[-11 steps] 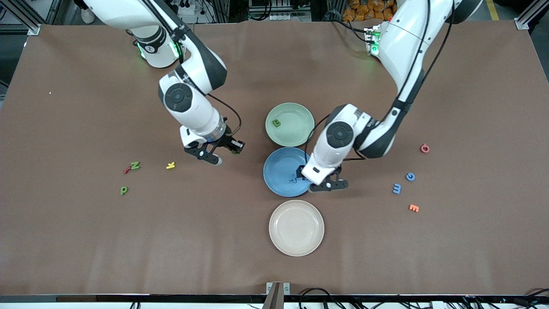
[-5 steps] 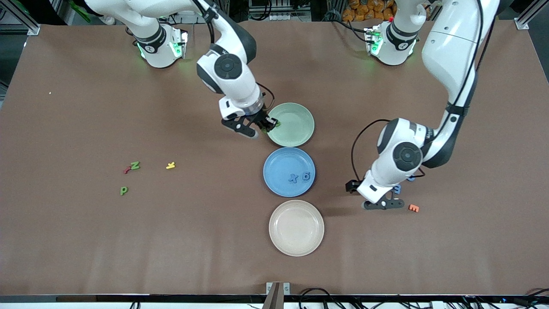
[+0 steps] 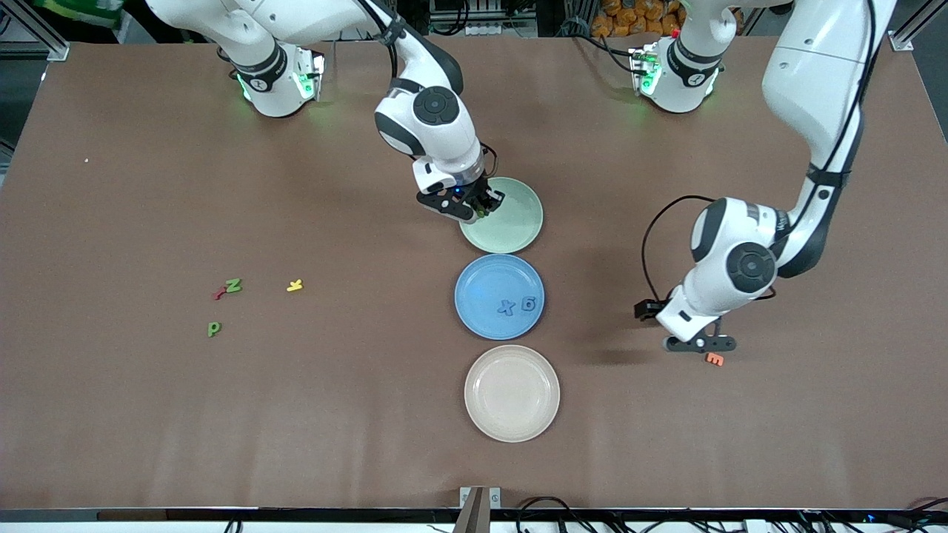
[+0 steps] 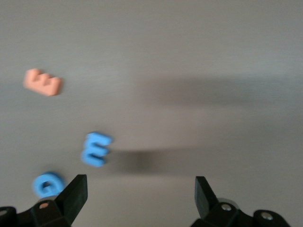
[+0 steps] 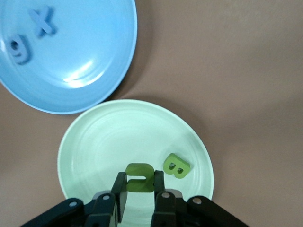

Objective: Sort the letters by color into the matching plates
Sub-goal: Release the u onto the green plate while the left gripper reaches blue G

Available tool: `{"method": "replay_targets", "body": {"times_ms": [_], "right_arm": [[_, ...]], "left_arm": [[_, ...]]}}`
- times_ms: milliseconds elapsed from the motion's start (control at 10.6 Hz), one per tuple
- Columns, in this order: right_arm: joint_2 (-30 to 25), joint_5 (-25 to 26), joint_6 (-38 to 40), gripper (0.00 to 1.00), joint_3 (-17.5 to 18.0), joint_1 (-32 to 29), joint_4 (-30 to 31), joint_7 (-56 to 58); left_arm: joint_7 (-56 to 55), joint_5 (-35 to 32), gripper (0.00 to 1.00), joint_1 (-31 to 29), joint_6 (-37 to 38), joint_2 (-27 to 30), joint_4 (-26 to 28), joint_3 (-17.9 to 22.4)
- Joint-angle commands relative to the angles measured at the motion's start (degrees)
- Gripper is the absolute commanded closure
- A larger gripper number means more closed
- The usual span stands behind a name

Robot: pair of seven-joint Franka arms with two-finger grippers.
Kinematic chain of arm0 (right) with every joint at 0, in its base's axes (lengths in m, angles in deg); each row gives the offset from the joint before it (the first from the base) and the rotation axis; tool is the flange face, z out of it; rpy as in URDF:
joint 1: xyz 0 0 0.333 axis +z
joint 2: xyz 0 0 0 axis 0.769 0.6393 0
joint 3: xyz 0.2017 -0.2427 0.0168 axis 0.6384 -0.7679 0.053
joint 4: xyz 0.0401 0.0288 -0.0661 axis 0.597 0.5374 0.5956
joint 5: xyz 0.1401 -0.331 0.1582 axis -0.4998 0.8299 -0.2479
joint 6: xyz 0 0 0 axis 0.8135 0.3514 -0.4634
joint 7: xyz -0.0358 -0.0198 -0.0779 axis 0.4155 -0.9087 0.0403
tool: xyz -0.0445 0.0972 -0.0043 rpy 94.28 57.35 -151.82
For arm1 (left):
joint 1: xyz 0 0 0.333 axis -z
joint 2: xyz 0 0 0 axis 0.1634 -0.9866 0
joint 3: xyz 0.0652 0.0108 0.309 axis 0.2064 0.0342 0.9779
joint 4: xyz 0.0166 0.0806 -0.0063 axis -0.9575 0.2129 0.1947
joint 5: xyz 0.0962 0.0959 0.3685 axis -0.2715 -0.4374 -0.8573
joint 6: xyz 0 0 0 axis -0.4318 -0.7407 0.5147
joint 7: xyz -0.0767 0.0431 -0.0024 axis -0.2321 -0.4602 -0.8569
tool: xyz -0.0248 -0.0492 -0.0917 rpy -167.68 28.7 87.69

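The right gripper (image 5: 139,198) pinches a green letter (image 5: 140,177) over the green plate (image 3: 518,222), beside a green B (image 5: 176,166); release comes next. The left gripper (image 4: 141,198), fingers wide and empty, hovers over the tabletop by a blue E (image 4: 96,148), which needs grasping.

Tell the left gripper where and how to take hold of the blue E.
Come straight down with the open left gripper. The blue E lies flat on the table, so pinch it across its outer edges, spine to arm tips. The blue O lies close beside it, so keep the fingers off that.
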Motion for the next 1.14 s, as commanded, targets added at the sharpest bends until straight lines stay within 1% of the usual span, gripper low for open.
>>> {"method": "replay_targets", "body": {"times_ms": [0, 95, 189, 379, 474, 568, 663, 758, 853, 947, 1042], "right_arm": [[3.86, 1.79, -0.97, 1.0, 0.37, 0.94, -2.63, -2.5], [3.87, 1.79, -0.97, 0.81, 0.46, 0.94, -2.81, -3.81], [3.96, 1.88, -0.97, 0.41, 0.46, 1.29, -2.99, -4.26], [3.87, 1.79, -0.88, 0.24, 0.46, 1.21, -3.25, -4.18], [3.61, 1.79, -0.62, 0.21, 0.46, 0.94, -3.69, -4.18], [2.74, 1.79, -0.09, 0.2, 0.46, 0.33, -3.69, -3.83], [0.73, 1.79, 0.61, 0.2, 0.89, -1.41, -3.08, -3.21], [-1.04, 1.79, 3.49, 0.2, 3.68, -5.0, -2.99, -3.03], [-3.05, 1.79, 6.04, 0.2, 5.63, -8.17, -2.99, -2.6], [-4.99, 1.7, 8.59, 0.2, 6.69, -10.55, -2.82, -2.16], [-6.66, 1.53, 11.4, 0.2, 6.87, -12.05, -2.81, -1.46]], "left_arm": [[-1.44, 0.45, 0.0, -8.06, 0.23, 7.9, 7.53, -0.44], [-4.32, 0.45, 0.0, -9.83, 0.23, 8.79, 8.24, -0.53], [-8.09, 0.45, 0.0, -10.11, 0.23, 8.8, 8.77, -0.44], [-10.85, 0.45, 0.0, -11.16, -1.68, 8.8, 11.83, -0.36], [-10.94, 0.45, 0.0, -13.09, -5.88, 9.24, 15.15, -0.44], [-11.29, 0.45, 0.0, -14.24, -10.36, 9.59, 18.06, -0.53], [-13.39, 0.45, 0.0, -14.25, -12.23, 9.59, 19.22, -0.44], [-16.36, 0.45, 0.0, -14.07, -13.2, 9.16, 19.4, -0.44], [-18.66, 0.45, 0.0, -13.9, -14.17, 8.63, 19.41, -0.44], [-20.25, 0.45, 0.0, -13.9, -14.79, 7.93, 19.41, -0.44], [-22.44, 0.45, 0.0, -13.72, -15.58, 7.32, 19.32, -0.44]]}}
